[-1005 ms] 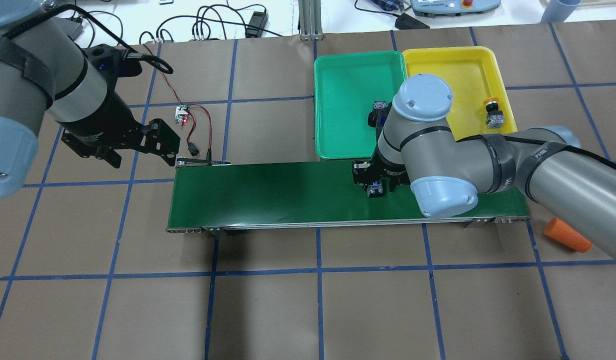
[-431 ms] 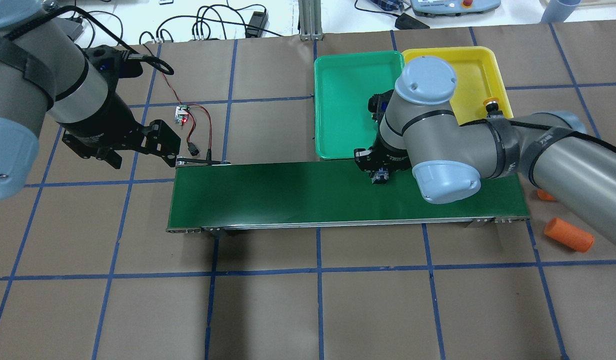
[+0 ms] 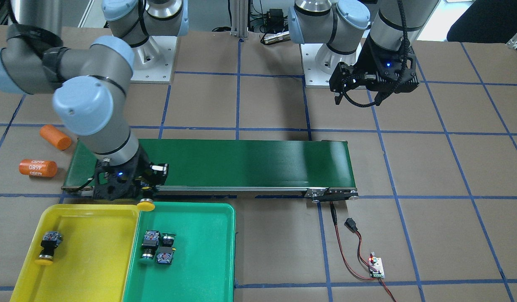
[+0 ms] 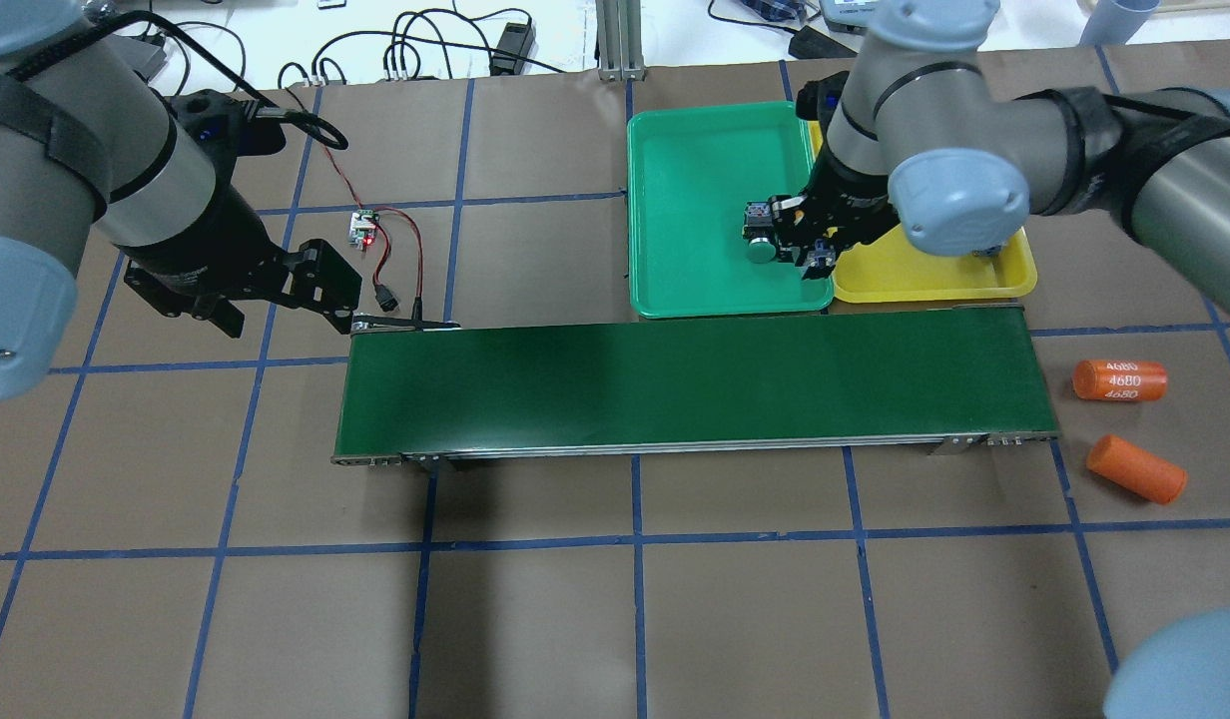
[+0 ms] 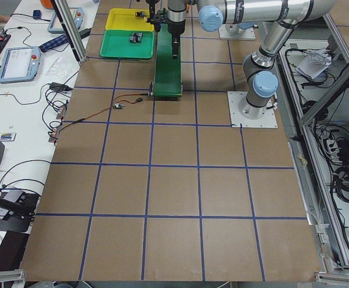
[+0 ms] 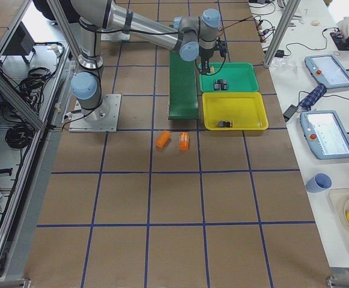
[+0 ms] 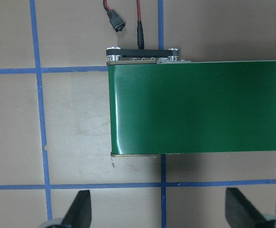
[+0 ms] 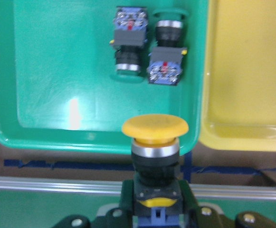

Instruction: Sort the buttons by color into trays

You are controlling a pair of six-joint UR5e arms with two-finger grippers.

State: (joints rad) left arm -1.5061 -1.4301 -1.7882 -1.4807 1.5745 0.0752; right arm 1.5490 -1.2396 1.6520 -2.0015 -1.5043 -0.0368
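Now the yellow button point(image 8: 155, 129) is off the belt point(image 4: 675, 384), clenched in the right fingers point(image 8: 126, 199) above the trays' belt-side edge, btwn green tray point(image 8: 33, 71) & yellow tray point(image 8: 252, 71). Prob. needs shifting over yellow. Left fingers point(image 7: 80, 211) spread, empty.

the green tray point(image 3: 199, 256) and yellow tray point(image 3: 95, 251) touch side by side. a green button point(image 3: 149, 246) and a second green button point(image 3: 166, 249) lie together in the green tray, pointing opposite ways. one yellow button point(image 3: 48, 247) lies in the yellow tray. the other yellow button point(image 8: 155, 130) is clamped in the right gripper point(image 3: 146, 193), over the green tray's rim.
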